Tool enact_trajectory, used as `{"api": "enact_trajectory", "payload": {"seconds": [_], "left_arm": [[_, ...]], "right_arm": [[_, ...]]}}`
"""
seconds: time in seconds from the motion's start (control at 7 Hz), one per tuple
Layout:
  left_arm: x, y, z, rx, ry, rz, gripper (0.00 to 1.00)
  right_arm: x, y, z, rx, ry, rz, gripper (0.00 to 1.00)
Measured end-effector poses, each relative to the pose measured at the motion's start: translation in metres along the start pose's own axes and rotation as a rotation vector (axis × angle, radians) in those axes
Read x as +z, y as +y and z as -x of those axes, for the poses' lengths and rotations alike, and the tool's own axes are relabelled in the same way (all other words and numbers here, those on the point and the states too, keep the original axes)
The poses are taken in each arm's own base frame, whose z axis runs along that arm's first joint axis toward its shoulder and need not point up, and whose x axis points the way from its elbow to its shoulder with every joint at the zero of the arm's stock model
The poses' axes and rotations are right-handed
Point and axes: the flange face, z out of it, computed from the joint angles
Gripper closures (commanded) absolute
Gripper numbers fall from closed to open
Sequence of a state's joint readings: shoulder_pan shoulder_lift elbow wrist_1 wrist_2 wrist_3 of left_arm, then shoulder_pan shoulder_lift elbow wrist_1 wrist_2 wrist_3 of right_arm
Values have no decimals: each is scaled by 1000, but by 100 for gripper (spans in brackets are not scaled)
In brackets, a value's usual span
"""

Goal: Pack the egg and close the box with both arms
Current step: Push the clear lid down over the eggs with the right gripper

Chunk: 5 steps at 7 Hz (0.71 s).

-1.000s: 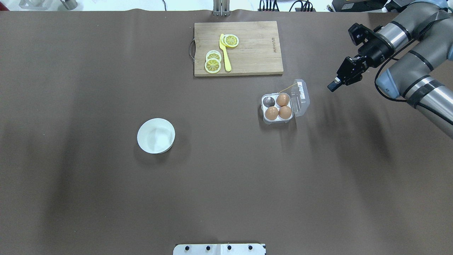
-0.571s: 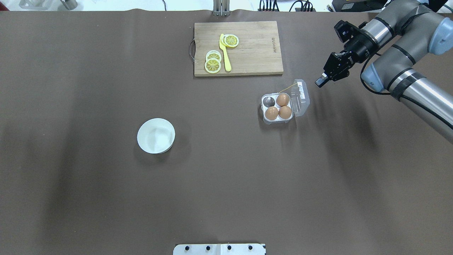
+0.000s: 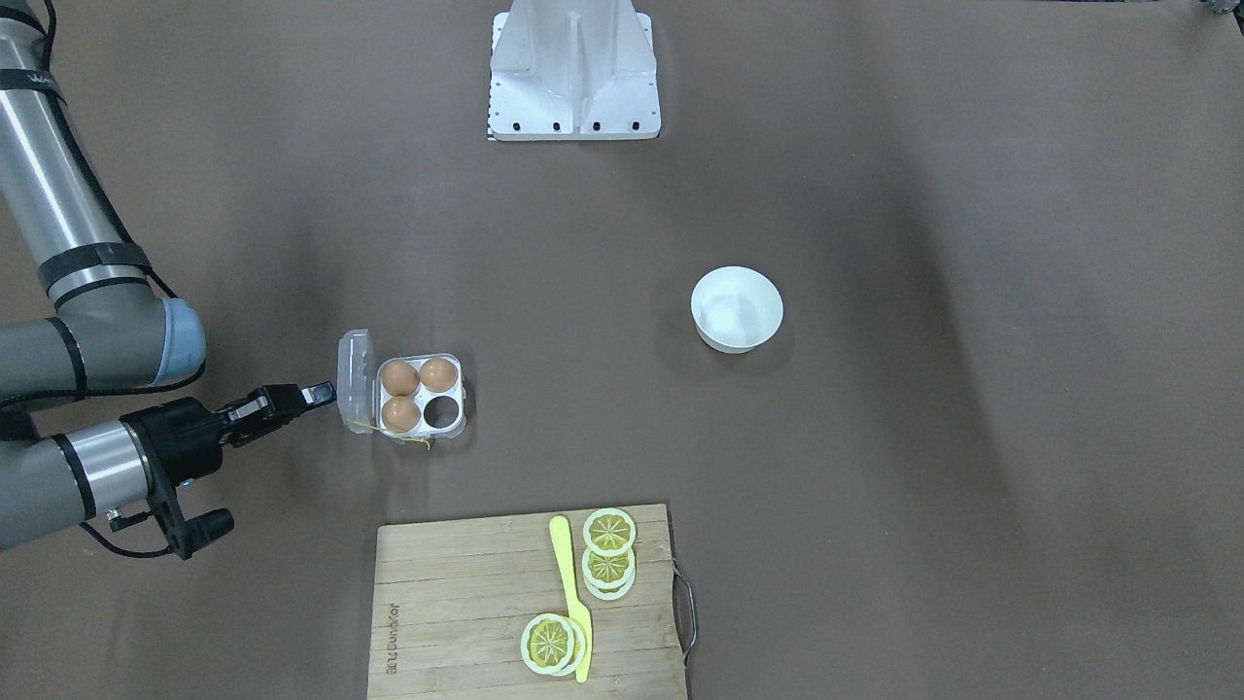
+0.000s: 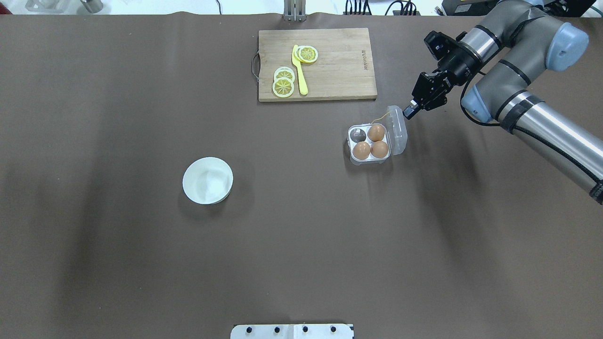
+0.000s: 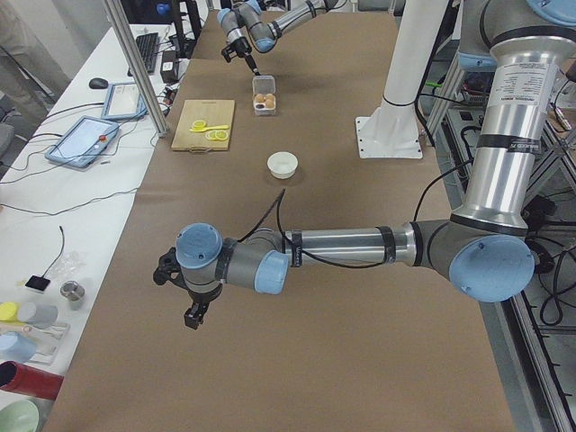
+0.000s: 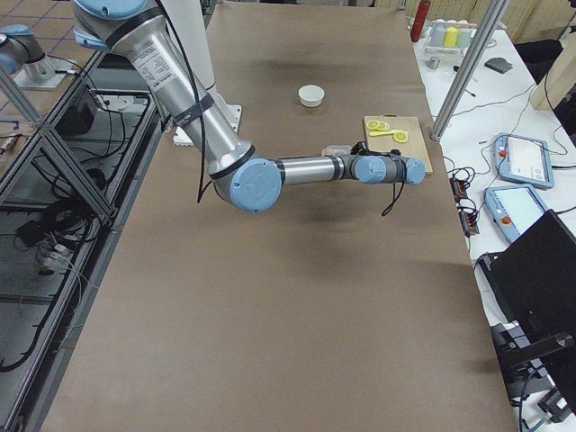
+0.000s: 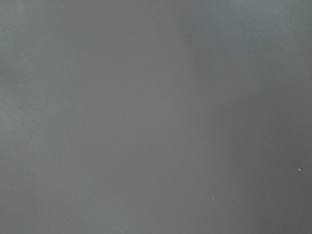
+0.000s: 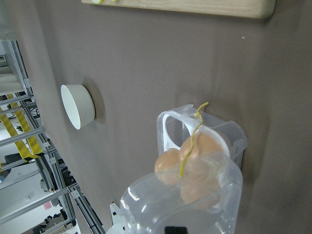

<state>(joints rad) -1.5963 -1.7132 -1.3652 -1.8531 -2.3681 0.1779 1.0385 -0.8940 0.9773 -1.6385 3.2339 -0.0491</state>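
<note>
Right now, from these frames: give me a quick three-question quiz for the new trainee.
1. Multiple choice: how many eggs sit in the box? A two, B three, C four.
2. True or false: one cup of the box is empty.
3. Fill in: the gripper nearest the box's raised lid is the robot's ____ one.
Key: 1 B. 2 true. 3 right.
</note>
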Motion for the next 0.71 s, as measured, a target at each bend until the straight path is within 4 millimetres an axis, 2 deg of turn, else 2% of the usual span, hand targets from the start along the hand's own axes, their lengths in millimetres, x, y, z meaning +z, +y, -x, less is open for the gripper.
{"api": "enact_trajectory", "payload": {"seconds": [0.43, 0.71], "left_arm": [[-1, 1, 1, -1, -1, -3, 2], [-3, 4, 1, -1, -2, -6, 2]], "right_arm": [[10, -7, 9, -8, -2, 13, 100], [18, -15, 23, -9, -3, 21, 100]]}}
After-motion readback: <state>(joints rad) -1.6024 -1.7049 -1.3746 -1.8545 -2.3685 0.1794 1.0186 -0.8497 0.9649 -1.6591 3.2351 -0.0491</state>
